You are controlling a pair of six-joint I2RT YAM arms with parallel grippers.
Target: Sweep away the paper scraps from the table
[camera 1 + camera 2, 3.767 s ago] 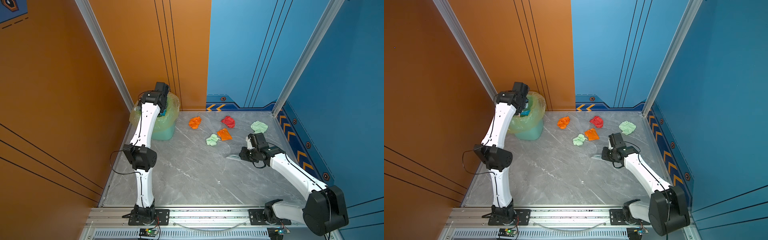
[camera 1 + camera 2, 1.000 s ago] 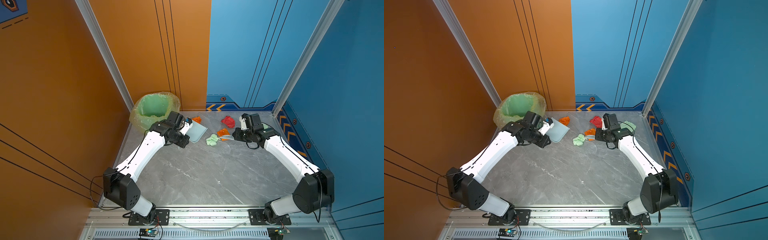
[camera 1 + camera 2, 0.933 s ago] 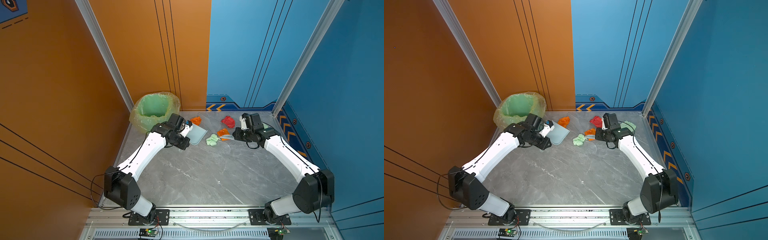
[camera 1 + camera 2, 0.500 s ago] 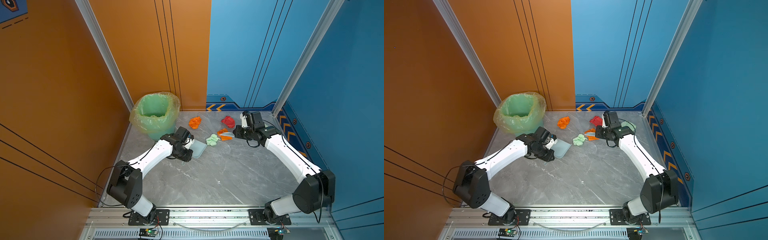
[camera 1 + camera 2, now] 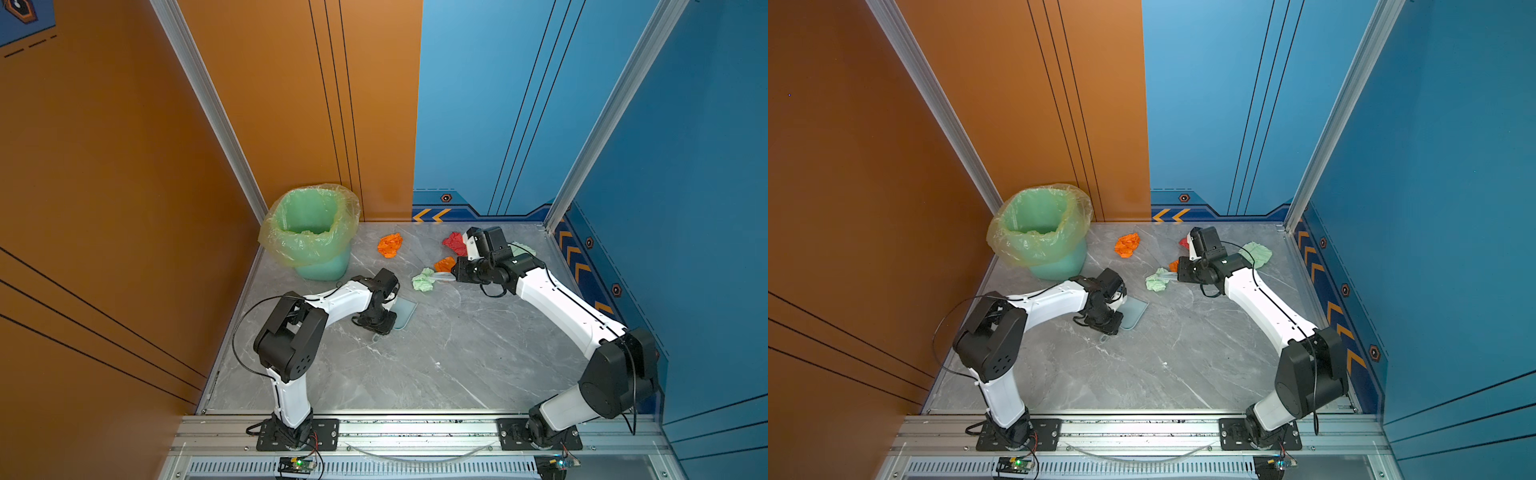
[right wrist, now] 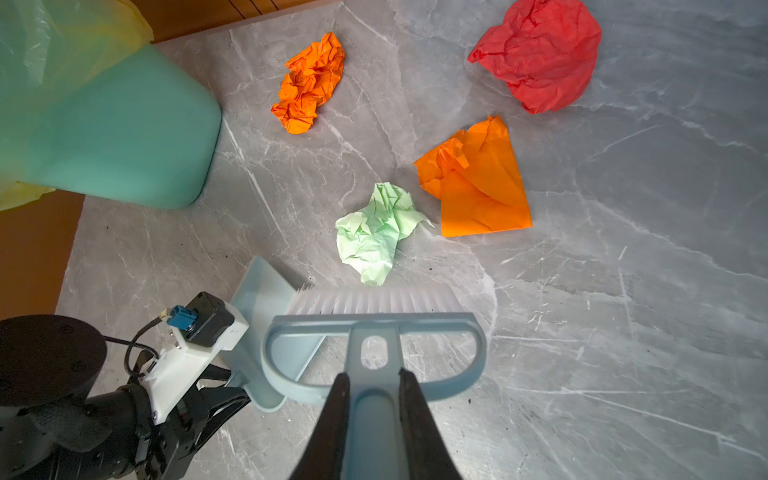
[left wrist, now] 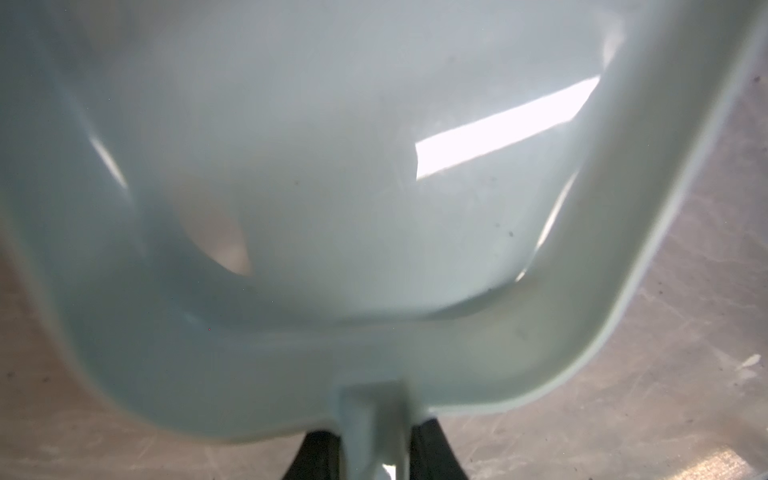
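Note:
My left gripper point(image 5: 380, 322) point(image 7: 376, 453) is shut on the handle of a pale blue dustpan point(image 5: 404, 312) point(image 7: 332, 187), which lies low on the grey table point(image 5: 436, 353). My right gripper point(image 5: 459, 274) point(image 6: 372, 390) is shut on the handle of a pale blue brush point(image 6: 374, 328), its bristles just right of a pale green scrap point(image 5: 423, 280) point(image 6: 376, 232). Further back lie a flat orange scrap point(image 6: 478, 183), a red one point(image 6: 538, 52) and a crumpled orange one point(image 5: 390, 244) point(image 6: 309, 83). Another pale green scrap point(image 5: 1256, 253) shows behind the right arm.
A teal bin with a yellowish-green liner point(image 5: 311, 232) point(image 6: 104, 124) stands in the back left corner. Orange and blue walls close the table on three sides. An aluminium rail point(image 5: 415, 432) with both arm bases runs along the front.
The left arm has carried the dustpan from over the bin toward the front and lowered it to the table. The right gripper with the brush has risen and moved toward the scraps.

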